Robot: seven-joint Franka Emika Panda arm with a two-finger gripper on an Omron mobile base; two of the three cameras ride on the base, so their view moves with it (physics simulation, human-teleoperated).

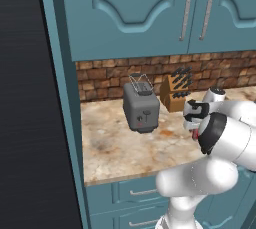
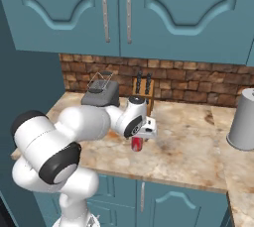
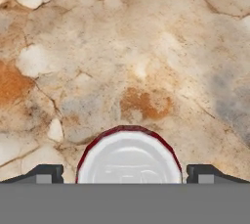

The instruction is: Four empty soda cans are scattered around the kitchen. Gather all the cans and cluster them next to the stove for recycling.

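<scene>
A red soda can (image 2: 136, 144) with a silver top stands upright on the marbled counter (image 2: 188, 146), near its front edge. In the hand view its top (image 3: 129, 162) lies low in the picture, between my two dark fingertips (image 3: 46, 174). My gripper (image 3: 126, 174) hangs straight above the can, open, its fingers set wider than the can and a small gap showing on each side. From the left base view the hand (image 1: 194, 115) hides most of the can; a sliver of red (image 1: 195, 134) peeks out below it. The stove is out of view.
A grey toaster (image 1: 141, 109) and a wooden knife block (image 1: 175, 93) stand against the brick wall behind the can. A tall grey paper-towel roll (image 2: 243, 119) stands at the right. Teal cabinets (image 2: 124, 8) hang overhead; a tall dark panel (image 1: 25, 98) bounds the counter's left.
</scene>
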